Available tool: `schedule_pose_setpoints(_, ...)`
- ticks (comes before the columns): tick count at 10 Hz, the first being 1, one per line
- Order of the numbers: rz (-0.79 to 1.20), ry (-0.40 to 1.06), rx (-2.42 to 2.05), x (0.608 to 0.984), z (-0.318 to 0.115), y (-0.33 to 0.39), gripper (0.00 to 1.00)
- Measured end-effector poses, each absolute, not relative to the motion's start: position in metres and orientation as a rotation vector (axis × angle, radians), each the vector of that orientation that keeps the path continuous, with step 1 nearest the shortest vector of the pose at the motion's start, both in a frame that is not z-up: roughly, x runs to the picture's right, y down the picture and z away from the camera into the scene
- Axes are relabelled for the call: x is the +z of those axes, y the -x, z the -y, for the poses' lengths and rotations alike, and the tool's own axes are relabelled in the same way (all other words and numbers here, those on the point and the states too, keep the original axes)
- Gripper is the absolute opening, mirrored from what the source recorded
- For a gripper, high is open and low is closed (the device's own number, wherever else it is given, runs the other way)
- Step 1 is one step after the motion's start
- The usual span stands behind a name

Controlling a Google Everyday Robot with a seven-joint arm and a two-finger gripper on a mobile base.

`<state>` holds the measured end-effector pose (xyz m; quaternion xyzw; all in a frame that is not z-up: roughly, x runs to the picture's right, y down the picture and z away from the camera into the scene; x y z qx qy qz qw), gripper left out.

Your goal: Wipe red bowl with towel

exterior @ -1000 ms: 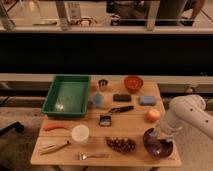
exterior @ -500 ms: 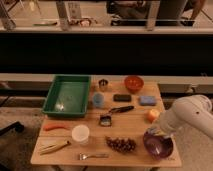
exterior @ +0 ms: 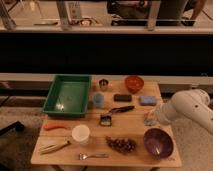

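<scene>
The red bowl point(exterior: 133, 82) sits at the back of the wooden table point(exterior: 135, 125), right of centre. A pale grey-blue cup stands mid-table beside the green tray point(exterior: 67, 95). My white arm comes in from the right. Its gripper point(exterior: 150, 119) is low over the table's right side, between the blue block point(exterior: 147, 100) and the purple bowl point(exterior: 158, 141). It is well away from both the cup and the red bowl. An orange fruit seen there earlier is now hidden behind the gripper.
On the table are a metal cup point(exterior: 103, 83), a black block point(exterior: 122, 97), a black-handled tool point(exterior: 120, 109), a small dark box point(exterior: 105, 119), a carrot point(exterior: 55, 126), a white cup point(exterior: 80, 133), grapes point(exterior: 121, 144), a fork point(exterior: 93, 156) and a yellow item point(exterior: 54, 146).
The arm has lifted from over the purple bowl and moved back and left, so the gripper now covers the orange fruit. The objects on the table have not moved.
</scene>
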<state>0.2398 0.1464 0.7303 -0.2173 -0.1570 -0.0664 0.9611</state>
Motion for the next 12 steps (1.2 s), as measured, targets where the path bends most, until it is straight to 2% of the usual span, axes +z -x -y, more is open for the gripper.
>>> schedule_pose_setpoints(12,0.363,0.312,-0.243,0.858,-0.007,-0.199,0.0)
